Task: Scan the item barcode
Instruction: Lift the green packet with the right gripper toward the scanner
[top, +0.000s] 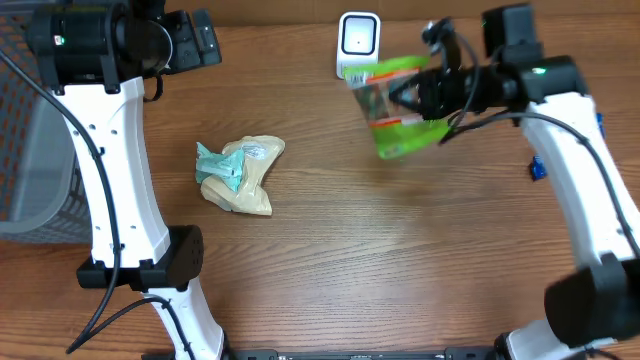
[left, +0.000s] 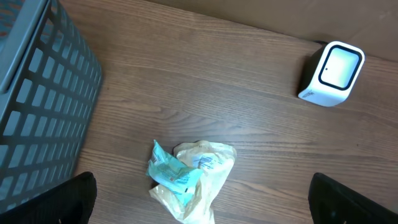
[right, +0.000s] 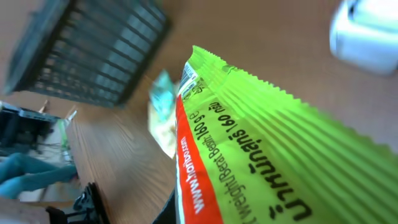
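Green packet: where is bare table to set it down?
Widest bare wood: between the crumpled bags and the right arm, toward the near edge. Also between bags and scanner. Crowded: beside the basket and left arm, under the green packet.

Most likely a robotics lab or test room, staged as a mock shop checkout. Wood-grain desk with a white robot arm mounted at the near-left and a second arm at the right. Loose black cables trailing by the left base. Small white barcode scanner standing at the far edge, as at a till. Retail goods for stock: green snack packet with a printed weight line, crumpled packets mid-desk. Grey mesh basket at the left side. Past the desk edge in the right wrist view, blurred clutter of wires and gear.
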